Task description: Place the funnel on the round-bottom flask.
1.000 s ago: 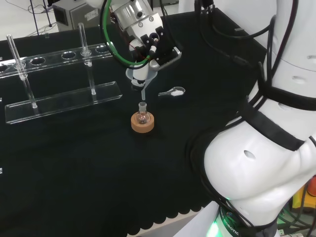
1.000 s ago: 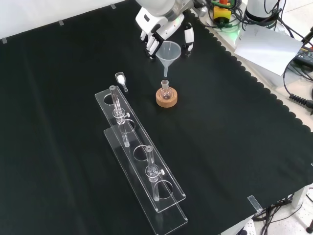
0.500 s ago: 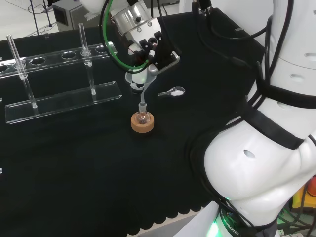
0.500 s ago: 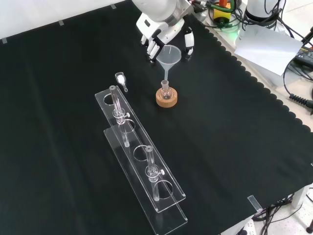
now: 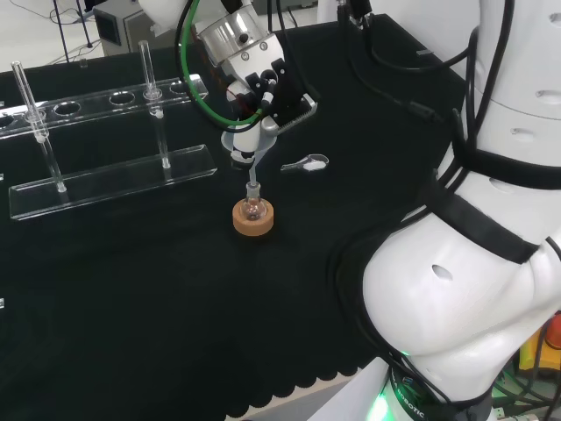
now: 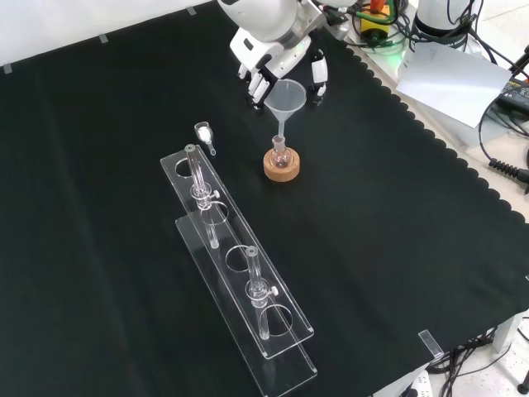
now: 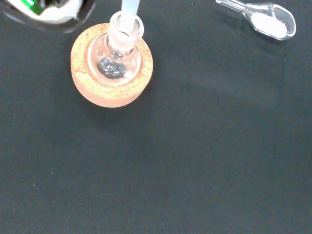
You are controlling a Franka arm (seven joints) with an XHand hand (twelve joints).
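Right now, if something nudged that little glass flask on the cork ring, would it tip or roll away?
Probably not roll: the small clear round-bottom flask sits cupped in the tan cork ring, which looks wide and flat. It likely won't tip easily off the ring, despite having a round base. The clear plastic funnel's stem in its neck adds no top-heaviness, as the gripper still holds the funnel.

The hand [image 6: 277, 62] has come down over the last second, carrying the clear funnel [image 6: 283, 98] with it. A second ago the funnel's stem hung clear above the neck of the round-bottom flask [image 6: 280, 151], with a gap between them in both the head and front views; half a second ago the tip had just reached the mouth. Now the stem [image 7: 129, 9] sits inside the flask's neck, as the wrist view shows. In the head view the hand [image 5: 263, 83] has moved slightly lower, closer above the cork ring [image 5: 252, 218].
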